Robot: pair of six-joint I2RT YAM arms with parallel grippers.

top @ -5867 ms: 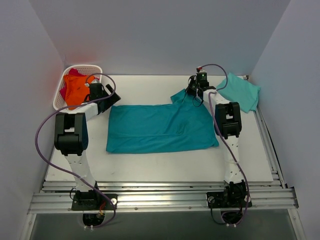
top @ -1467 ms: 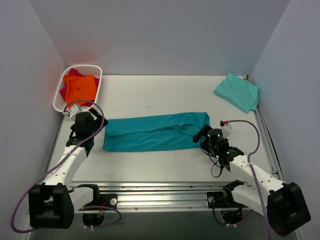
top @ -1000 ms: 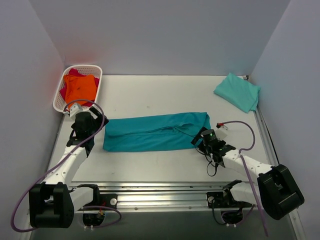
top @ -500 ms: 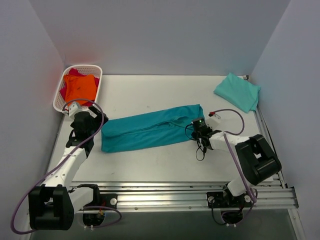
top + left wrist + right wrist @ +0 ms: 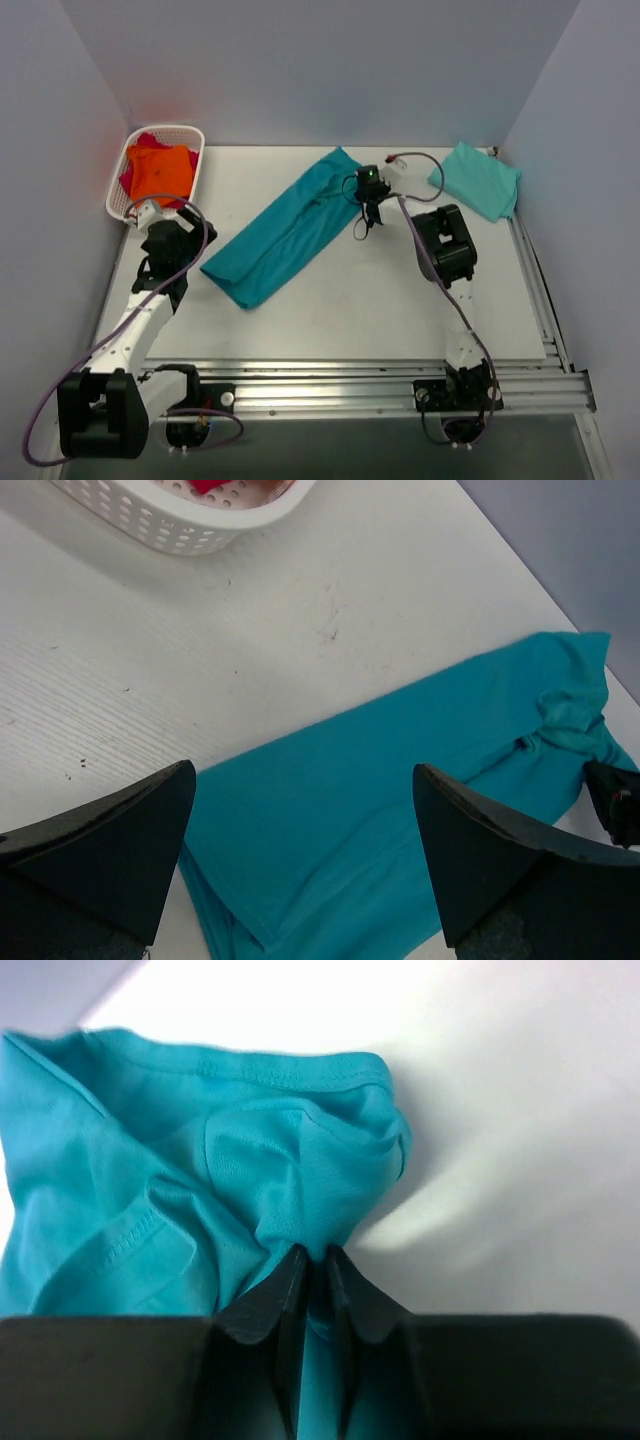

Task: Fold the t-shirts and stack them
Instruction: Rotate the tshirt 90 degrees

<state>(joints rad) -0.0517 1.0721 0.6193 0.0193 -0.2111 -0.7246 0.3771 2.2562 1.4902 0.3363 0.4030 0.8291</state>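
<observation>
Right claw [image 5: 312,1260] pinched tight on a bunch of the teal shirt [image 5: 285,228], at its far end. From that grip the shirt's long axis runs diagonally down toward the near left. There the left claw [image 5: 302,770] hovers spread wide and empty, just beside the loose end — so the left arm looks nearer for that corner.

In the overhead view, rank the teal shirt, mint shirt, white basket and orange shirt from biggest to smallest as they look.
1. deep teal t-shirt
2. white basket and mint t-shirt: too alike to rank
3. orange t-shirt, lying inside the basket
</observation>
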